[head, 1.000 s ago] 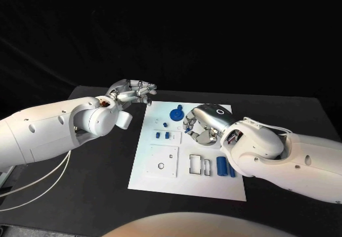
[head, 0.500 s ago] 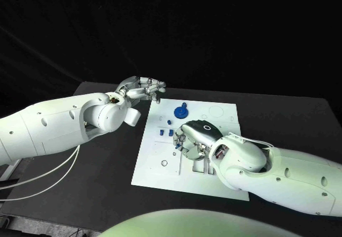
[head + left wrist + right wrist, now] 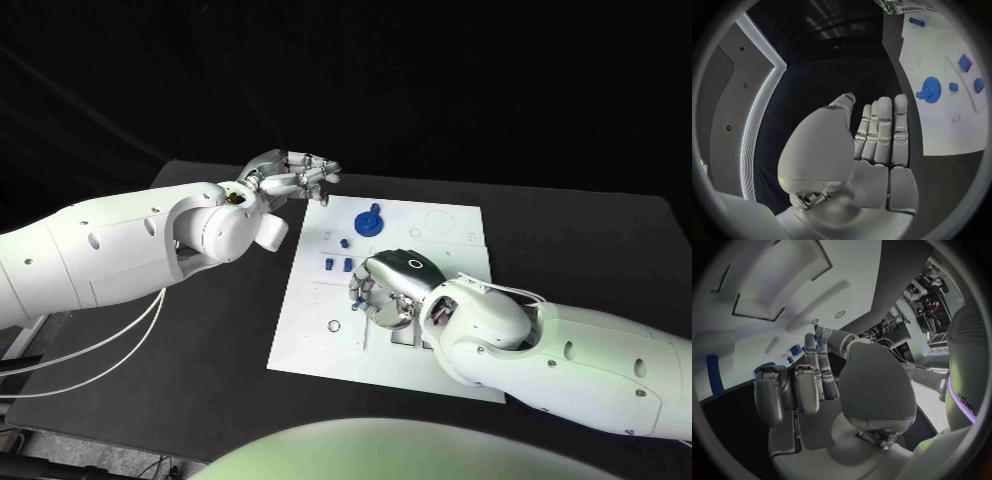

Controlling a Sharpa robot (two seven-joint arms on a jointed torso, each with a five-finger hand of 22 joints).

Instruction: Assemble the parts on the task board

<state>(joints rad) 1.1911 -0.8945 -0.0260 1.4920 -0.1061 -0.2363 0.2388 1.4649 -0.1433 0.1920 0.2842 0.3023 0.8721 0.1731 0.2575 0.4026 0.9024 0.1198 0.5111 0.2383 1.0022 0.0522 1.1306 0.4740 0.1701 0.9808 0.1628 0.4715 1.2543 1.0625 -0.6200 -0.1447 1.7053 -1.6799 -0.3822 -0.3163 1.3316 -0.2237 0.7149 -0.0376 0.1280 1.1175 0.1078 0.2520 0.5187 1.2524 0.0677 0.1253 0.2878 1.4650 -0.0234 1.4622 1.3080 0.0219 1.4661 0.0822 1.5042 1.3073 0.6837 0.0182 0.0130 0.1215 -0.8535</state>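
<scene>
Right hand (image 3: 392,288) low over the task board (image 3: 447,225), fingers closed on a small blue part, nearer the other small blue parts (image 3: 338,264) than the idle open left hand (image 3: 293,178).

hand (image 3: 873,145): empty, fingers straight and together
board (image 3: 942,80): lay beyond the fingertips
gear (image 3: 930,90): on board

The board (image 3: 450,225) looked like smooth matt white plastic, and the table (image 3: 577,240) under it was matt black. The blue gear (image 3: 369,222) seemed moulded plastic. Both hands (image 3: 392,288) (image 3: 293,177) were satin silver metal on glossy white arm shells (image 3: 570,350).
</scene>
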